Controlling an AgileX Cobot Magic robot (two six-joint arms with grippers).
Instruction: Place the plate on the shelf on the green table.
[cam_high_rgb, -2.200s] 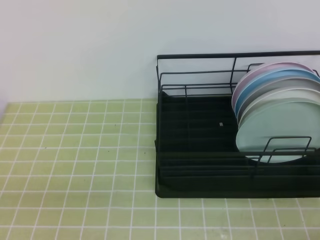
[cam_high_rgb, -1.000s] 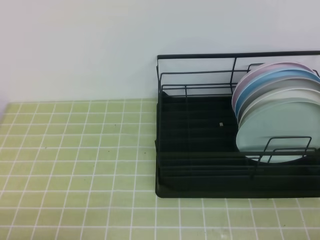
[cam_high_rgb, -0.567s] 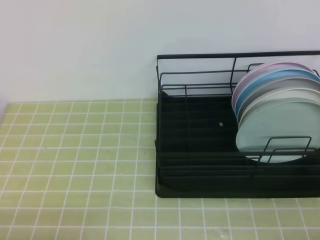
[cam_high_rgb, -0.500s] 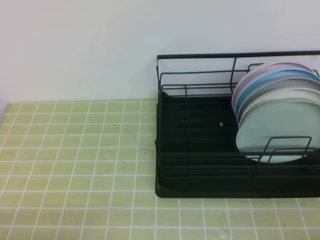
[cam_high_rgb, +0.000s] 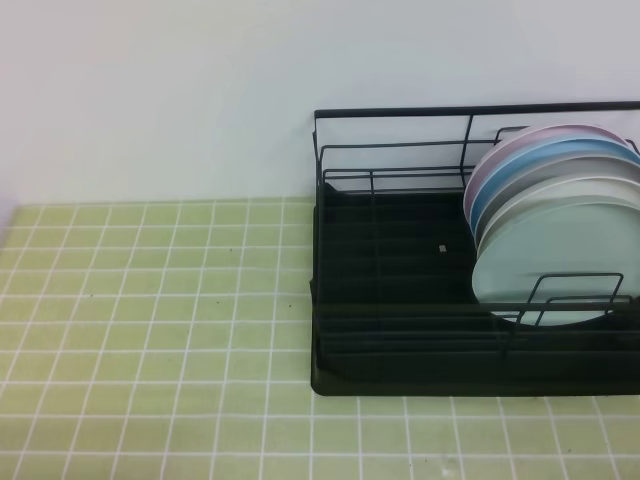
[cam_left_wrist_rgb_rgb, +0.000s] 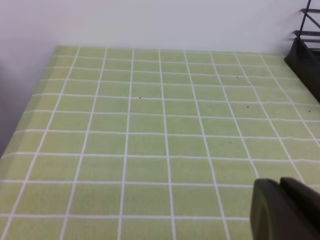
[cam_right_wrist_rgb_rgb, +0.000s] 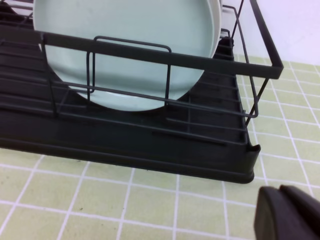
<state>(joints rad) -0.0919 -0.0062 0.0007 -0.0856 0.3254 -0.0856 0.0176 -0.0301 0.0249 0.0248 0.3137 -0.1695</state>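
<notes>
The pale mint plate (cam_high_rgb: 555, 262) stands upright at the front of a row of plates in the black wire shelf (cam_high_rgb: 400, 300), which rests on the green table (cam_high_rgb: 150, 330). The right wrist view shows the same plate (cam_right_wrist_rgb_rgb: 130, 45) behind the shelf's front wires (cam_right_wrist_rgb_rgb: 150, 55). My right gripper (cam_right_wrist_rgb_rgb: 290, 215) is shut and empty, low over the tiles in front of the shelf's right corner. My left gripper (cam_left_wrist_rgb_rgb: 285, 210) is shut and empty above bare tiles, left of the shelf's corner (cam_left_wrist_rgb_rgb: 305, 60). Neither gripper shows in the exterior high view.
Behind the mint plate stand a white plate (cam_high_rgb: 560, 190), a blue plate (cam_high_rgb: 540, 160) and a pink plate (cam_high_rgb: 520, 140). The left half of the shelf holds no plates. A pale wall (cam_high_rgb: 160, 90) rises behind the table.
</notes>
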